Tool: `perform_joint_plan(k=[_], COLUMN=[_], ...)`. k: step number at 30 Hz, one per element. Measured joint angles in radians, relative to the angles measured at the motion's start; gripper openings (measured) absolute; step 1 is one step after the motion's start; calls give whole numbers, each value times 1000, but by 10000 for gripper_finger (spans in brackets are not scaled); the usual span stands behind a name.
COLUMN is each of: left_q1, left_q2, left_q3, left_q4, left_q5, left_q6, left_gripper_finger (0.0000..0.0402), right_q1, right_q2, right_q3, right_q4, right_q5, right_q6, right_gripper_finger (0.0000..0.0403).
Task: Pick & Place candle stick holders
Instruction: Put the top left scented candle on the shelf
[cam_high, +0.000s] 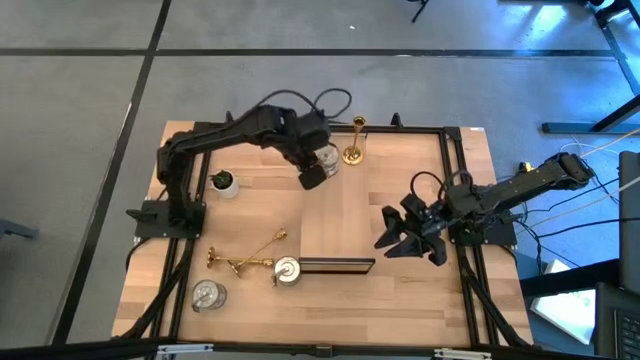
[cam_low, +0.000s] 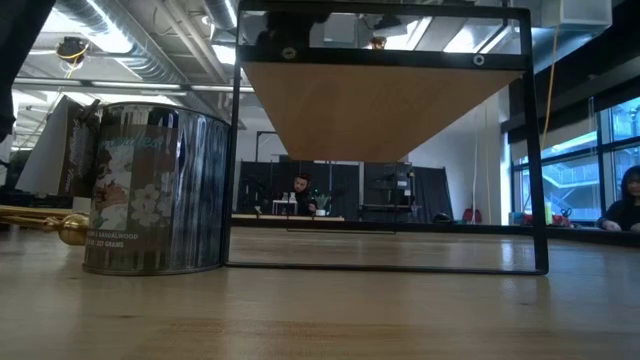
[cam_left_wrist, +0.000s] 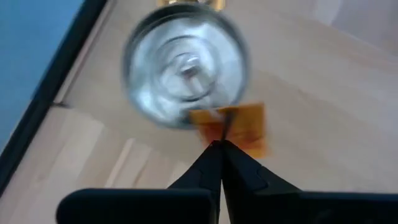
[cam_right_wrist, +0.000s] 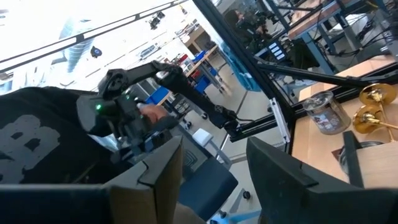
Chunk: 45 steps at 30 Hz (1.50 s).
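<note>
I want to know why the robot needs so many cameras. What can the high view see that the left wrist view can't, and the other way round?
Only the high view shows the whole table: the right gripper waiting open, the little plant, the wooden board and two gold holders lying down. Only the left wrist view shows an orange tag by the cup, right at the shut tips. Both show the left gripper at a silvery cup, with the standing gold holder next to it.

Three gold sticks (cam_high: 355, 140), three silvery cups (cam_high: 209, 294)
</note>
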<state>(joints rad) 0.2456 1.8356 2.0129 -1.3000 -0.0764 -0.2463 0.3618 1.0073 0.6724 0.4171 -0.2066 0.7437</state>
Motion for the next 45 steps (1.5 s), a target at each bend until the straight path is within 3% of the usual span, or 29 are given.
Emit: perform_joint_plan(k=[9,12,18,25,36,45], left_q1=[-34,-68,-138,-131,-11,5], left_q2=[-37,-34,6,40,39,43], left_q3=[0,0,0,-1,-1,0], left_q4=[80,123,175,167,125,128], left_q5=[166,149,-19,-106,-18,-8], left_q6=[-16,-12,82,88,111,119], left_gripper_finger=[2,2,2,1,1,1], right_q1=[-1,-9,-22,-23,-20,-20], right_q2=[0,0,0,0,0,0], right_q3=[0,0,0,0,0,0], right_q4=[-2,-2,-2,10,13,10], right_q5=[-4,-5,-5,-5,-5,-5], right_q6=[0,0,0,0,0,0], right_gripper_finger=[181,181,181,181,181,181])
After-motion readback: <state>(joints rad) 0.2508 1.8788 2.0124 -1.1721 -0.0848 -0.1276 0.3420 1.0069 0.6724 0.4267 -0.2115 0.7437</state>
